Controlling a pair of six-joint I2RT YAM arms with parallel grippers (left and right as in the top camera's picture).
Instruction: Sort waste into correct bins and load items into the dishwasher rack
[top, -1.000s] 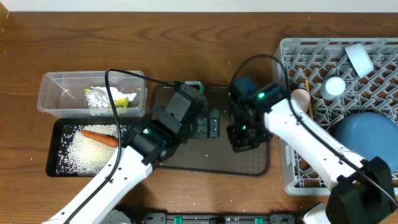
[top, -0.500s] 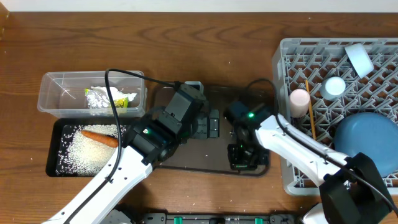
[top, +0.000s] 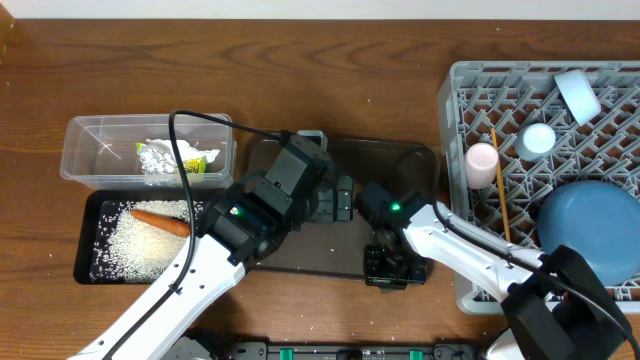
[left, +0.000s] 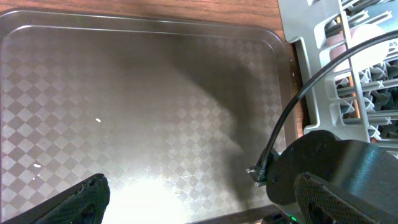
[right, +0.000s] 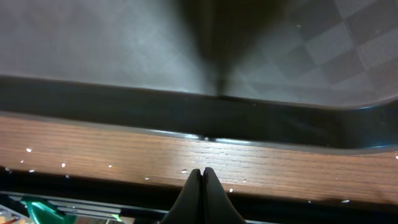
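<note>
Left claw (left: 208, 196): jaws spread wide, empty, above the brown tray (left: 155, 93);
Right claw (right: 202, 177): pressed closed, empty, over the tray's near rim and counter (right: 93, 155);
Rack (top: 460, 100): blue plate (top: 590, 225), pink-lined cup (top: 483, 163), chopsticks (top: 499, 190) inside;
Clear tub (top: 80, 150): foil wrapper (top: 165, 158); black tray (top: 88, 255): rice (top: 135, 245), carrot (top: 160, 221)

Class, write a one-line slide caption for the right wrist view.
Shut right end effector over the wooden table, just outside the brown tray rim.

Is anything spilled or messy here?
Yes. Small white specks, probably rice grains, lie scattered on the wooden table beside the brown tray, and a couple on the tray itself.
</note>
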